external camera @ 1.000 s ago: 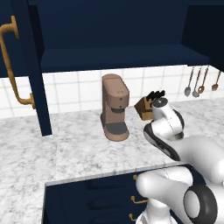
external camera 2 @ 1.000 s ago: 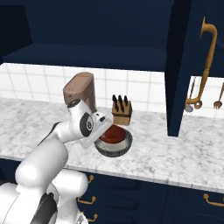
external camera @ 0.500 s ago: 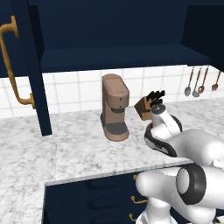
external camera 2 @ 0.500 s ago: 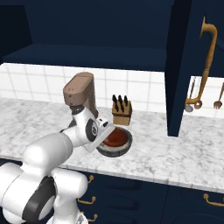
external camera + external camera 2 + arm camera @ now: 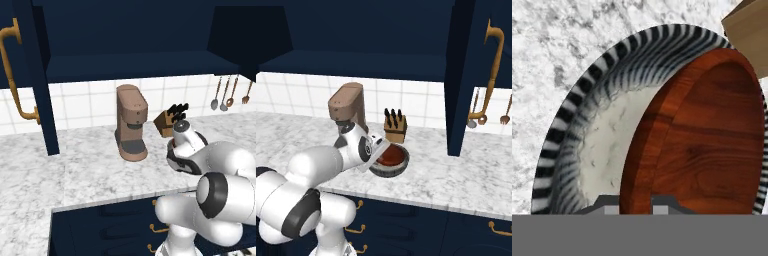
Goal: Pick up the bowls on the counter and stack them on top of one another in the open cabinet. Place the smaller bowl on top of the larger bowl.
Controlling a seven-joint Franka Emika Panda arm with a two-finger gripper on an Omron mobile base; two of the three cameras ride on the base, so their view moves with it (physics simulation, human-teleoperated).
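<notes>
My end effector [image 5: 636,204] sits low over the two bowls, its dark fingertips [image 5: 604,204] rising at six o'clock of the hand view on either side of the rim of the smaller bowl [image 5: 707,145]; I cannot tell whether the grip is closed on that rim. The smaller bowl is glossy reddish-brown with a wood-like grain, shallow, and it lies nested inside the larger bowl [image 5: 587,125], tilted toward three o'clock. The larger bowl has a dark rim streaked with pale radial stripes and a pale speckled inside, showing at nine o'clock of the red one. In the right base view the nested pair [image 5: 390,160] rests on the marble surface [image 5: 466,170], just in front of a wooden knife block [image 5: 395,127]. A brown coffee machine [image 5: 131,122] stands at ten o'clock of the bowls, against the white tiles. Above, the navy cabinet [image 5: 135,35] is open, its door [image 5: 468,75] with the brass handle [image 5: 495,65] hanging at two o'clock.
</notes>
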